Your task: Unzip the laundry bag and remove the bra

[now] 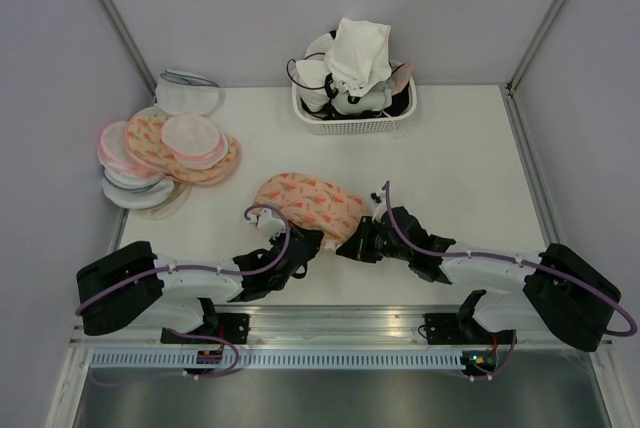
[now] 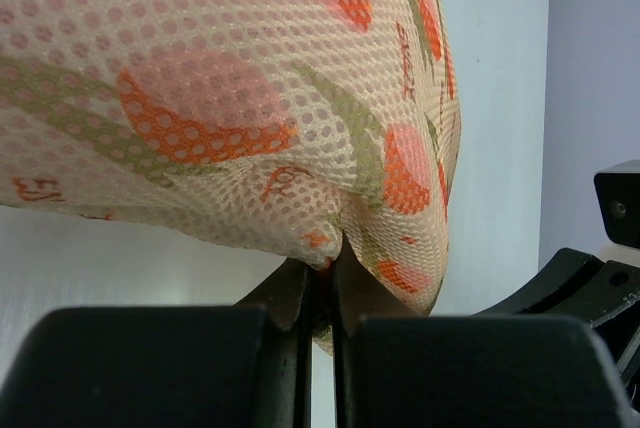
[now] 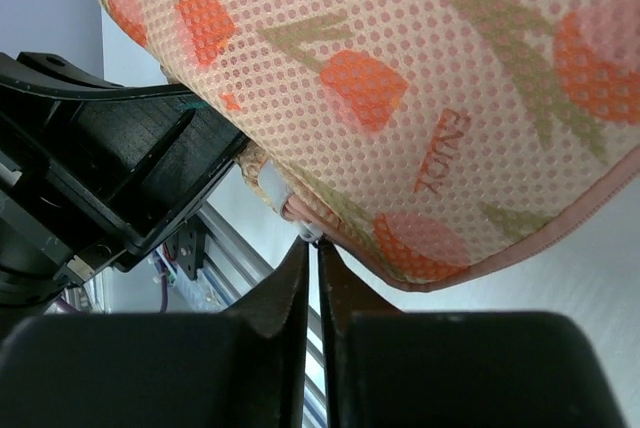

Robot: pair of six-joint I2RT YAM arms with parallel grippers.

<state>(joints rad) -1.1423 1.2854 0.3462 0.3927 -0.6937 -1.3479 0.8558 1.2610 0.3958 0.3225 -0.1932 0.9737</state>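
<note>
Laundry bag (image 1: 310,205): peach mesh, orange tulip print; left end effector (image 2: 327,266), right end effector (image 3: 311,246) each pinching its edge.

pouch pile (image 1: 165,148): peach and white-pink ones, messy stack around 10 o'clock on the table (image 1: 470,168)
white pouch (image 1: 187,95): just behind the pile, 11 o'clock-ish
basket (image 1: 352,126): white, 12 o'clock, stuffed with garments
white cloth (image 1: 358,48): heaped on top of the basket
</note>
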